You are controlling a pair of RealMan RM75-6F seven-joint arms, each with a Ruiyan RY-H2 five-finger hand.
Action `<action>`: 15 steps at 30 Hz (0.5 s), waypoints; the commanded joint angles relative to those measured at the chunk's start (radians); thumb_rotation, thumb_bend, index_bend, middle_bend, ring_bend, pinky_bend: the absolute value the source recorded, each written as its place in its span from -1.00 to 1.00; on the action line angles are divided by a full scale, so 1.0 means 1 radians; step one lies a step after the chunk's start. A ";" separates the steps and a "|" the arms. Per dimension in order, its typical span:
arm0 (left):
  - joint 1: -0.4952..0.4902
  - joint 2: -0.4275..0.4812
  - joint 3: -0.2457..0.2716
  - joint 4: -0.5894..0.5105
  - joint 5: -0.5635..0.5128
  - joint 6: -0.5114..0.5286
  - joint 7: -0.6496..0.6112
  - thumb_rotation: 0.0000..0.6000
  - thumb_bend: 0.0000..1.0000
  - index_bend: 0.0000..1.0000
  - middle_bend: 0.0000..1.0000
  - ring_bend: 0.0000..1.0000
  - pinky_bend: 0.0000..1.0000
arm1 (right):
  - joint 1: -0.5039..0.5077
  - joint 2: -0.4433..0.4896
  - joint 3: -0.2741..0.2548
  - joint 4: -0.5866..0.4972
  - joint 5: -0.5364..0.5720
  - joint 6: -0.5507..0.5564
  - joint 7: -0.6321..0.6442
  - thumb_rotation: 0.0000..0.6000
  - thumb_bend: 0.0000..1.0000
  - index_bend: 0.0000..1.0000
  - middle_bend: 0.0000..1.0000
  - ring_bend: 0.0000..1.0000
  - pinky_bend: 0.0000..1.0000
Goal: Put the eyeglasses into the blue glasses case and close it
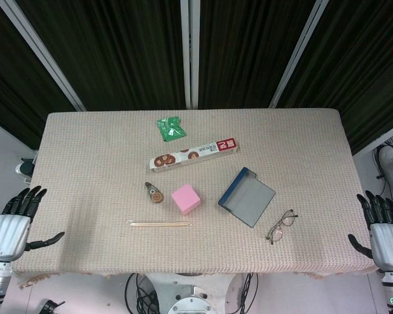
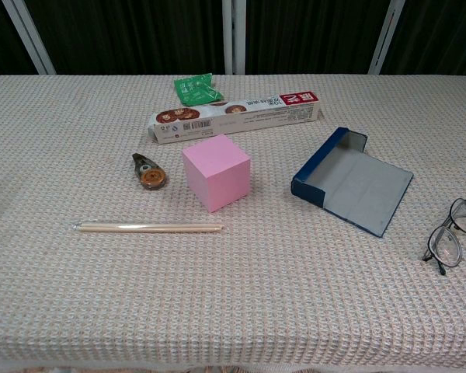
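The blue glasses case (image 1: 247, 196) (image 2: 351, 181) lies open on the table right of centre, its grey lining facing up. The eyeglasses (image 1: 281, 226) (image 2: 452, 235) lie folded on the cloth just to the right of the case, near the front edge. My left hand (image 1: 14, 219) hangs off the table's left front corner, fingers spread and empty. My right hand (image 1: 381, 226) is off the right front corner, also spread and holding nothing. Neither hand shows in the chest view.
A pink cube (image 1: 186, 199) (image 2: 215, 171), a tape dispenser (image 1: 154, 193) (image 2: 149, 172) and a pair of chopsticks (image 1: 160, 224) (image 2: 149, 228) lie left of the case. A long snack box (image 1: 194, 154) (image 2: 238, 116) and a green packet (image 1: 171, 127) (image 2: 197, 88) sit further back.
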 commanded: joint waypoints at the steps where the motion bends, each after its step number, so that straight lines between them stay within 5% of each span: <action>1: -0.004 0.000 -0.001 -0.002 0.000 -0.006 -0.003 -0.20 -0.86 -0.86 -0.88 -0.86 -0.62 | 0.000 0.001 -0.001 -0.001 -0.002 -0.002 -0.002 1.00 -0.72 -1.00 -1.00 -1.00 -1.00; 10: -0.013 -0.011 -0.002 0.001 -0.008 -0.025 -0.006 -0.20 -0.86 -0.86 -0.88 -0.86 -0.62 | 0.025 0.009 -0.005 -0.006 -0.035 -0.032 0.003 1.00 -0.72 -1.00 -1.00 -1.00 -1.00; 15: -0.019 -0.012 -0.008 0.002 -0.013 -0.029 -0.009 -0.21 -0.86 -0.86 -0.88 -0.86 -0.62 | 0.080 0.049 -0.024 -0.059 -0.034 -0.154 -0.098 1.00 -0.70 -1.00 -1.00 -1.00 -1.00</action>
